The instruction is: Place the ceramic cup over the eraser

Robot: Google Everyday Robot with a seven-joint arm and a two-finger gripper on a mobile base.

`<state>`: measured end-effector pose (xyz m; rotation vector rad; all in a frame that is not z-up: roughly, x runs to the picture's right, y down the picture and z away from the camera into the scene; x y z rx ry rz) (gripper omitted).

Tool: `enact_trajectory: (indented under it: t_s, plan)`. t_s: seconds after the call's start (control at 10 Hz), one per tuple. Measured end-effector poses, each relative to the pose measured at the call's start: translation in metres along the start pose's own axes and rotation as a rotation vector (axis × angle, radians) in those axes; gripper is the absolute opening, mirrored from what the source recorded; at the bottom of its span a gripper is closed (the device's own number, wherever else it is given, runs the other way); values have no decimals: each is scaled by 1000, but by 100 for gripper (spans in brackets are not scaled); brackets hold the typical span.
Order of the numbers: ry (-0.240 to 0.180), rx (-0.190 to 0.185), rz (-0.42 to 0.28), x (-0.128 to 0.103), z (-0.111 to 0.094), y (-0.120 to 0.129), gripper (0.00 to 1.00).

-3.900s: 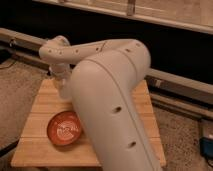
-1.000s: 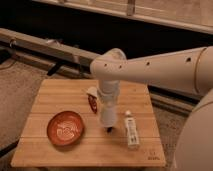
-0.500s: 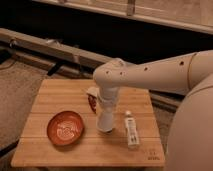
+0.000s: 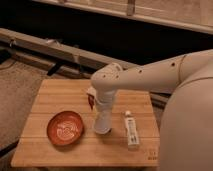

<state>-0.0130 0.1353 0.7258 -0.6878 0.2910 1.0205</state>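
- A wooden plank counter (image 4: 60, 102) is seen on a speckled floor (image 4: 17, 87), with a dark wall and a long rail (image 4: 50, 47) behind it.
- One white arm (image 4: 150, 77) is counted; it reaches in from 3 o'clock and bends down over the counter's middle.
- The tool (image 4: 102, 125) is set at the counter's centre, well above the boards; it is more than half open and still opening, but whether it is holding anything cannot be told.
- One whitish shape at the arm's lower end may be the ceramic cup (image 4: 102, 124), but it cannot be told apart from the tool with certainty.
- The eraser is not made out.
- One orange-red patterned bowl (image 4: 65, 128) lies at 9 o'clock of the tool, near it but apart.
- One white tube (image 4: 131, 129) lies at 3 o'clock of the tool, apart from it, near the counter's right edge.
- One small red and white item (image 4: 91, 98) is partly hidden behind the arm at 12 o'clock.
- Bare boards are left along the near edge and the far left corner.
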Motion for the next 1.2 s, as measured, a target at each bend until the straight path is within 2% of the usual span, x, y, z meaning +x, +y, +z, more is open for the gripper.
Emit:
enact_trajectory:
  t_s: [0.1,0.4,0.8,0.9,1.2]
  plan:
    - [5,2,-8,-2,4,4,79]
    - [11,28,-28,-9,8,10,80]
    - [-13,97,-68,-32,2,24,80]
    - [-27,105,-75,-38,-2,27,80]
    - [-26,106,-72,-37,-2,25,80]
